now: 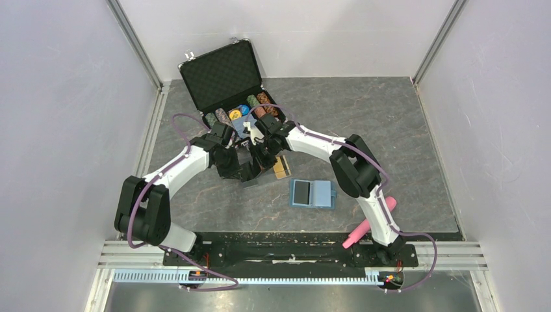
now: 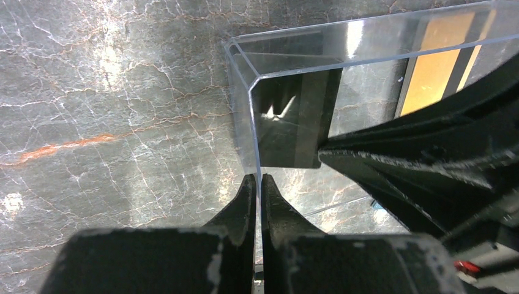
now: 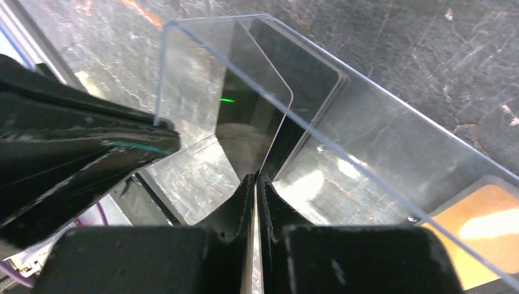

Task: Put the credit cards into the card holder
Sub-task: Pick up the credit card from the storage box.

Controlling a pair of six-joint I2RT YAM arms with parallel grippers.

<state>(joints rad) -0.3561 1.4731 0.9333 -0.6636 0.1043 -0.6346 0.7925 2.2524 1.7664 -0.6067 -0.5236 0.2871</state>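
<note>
The left pincer [image 2: 257,184] pinches the clear box [image 2: 367,43] by its wall, likely bracing it; the right pincer [image 3: 256,180] clamps a dark credit card [image 3: 254,122], ready for extraction.

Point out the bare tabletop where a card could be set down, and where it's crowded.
Widest bare patch: table right of the right arm, up to the right wall. Smaller one between the left arm and the card holder. Crowded: in front of the chip briefcase, where the left pincer and right pincer meet at the clear box beside a gold card.
</note>
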